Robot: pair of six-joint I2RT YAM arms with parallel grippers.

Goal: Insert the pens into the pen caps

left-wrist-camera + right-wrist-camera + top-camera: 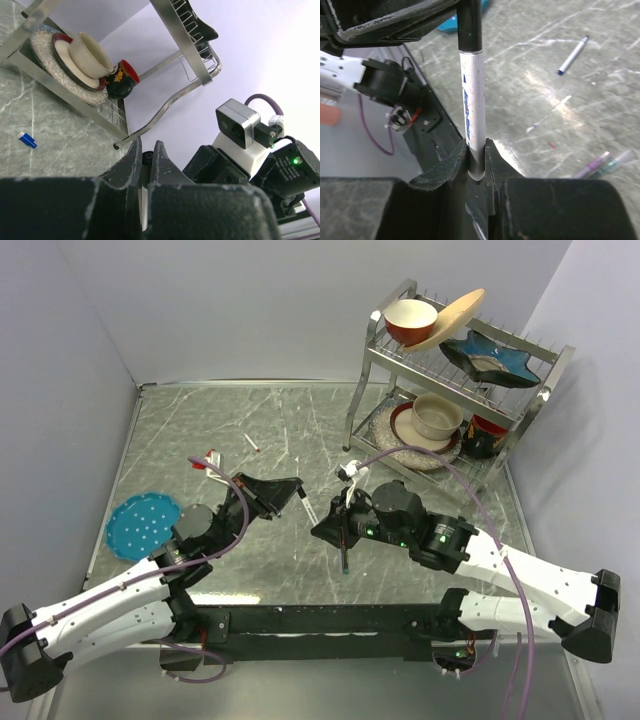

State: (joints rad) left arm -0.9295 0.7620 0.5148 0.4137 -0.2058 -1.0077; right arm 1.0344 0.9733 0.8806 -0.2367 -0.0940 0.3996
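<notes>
White pen (472, 100) — teal dotted plate (143, 525)

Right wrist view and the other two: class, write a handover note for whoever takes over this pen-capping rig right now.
Left gripper: fingers shut; what they hold is unclear.
Right gripper: fingers shut on a white pen, its far end black.
Loose on the table: blue-tipped pen, blue cap.
Done: no finished pen clearly visible.
Left: cap the held pen, then the others.
</notes>
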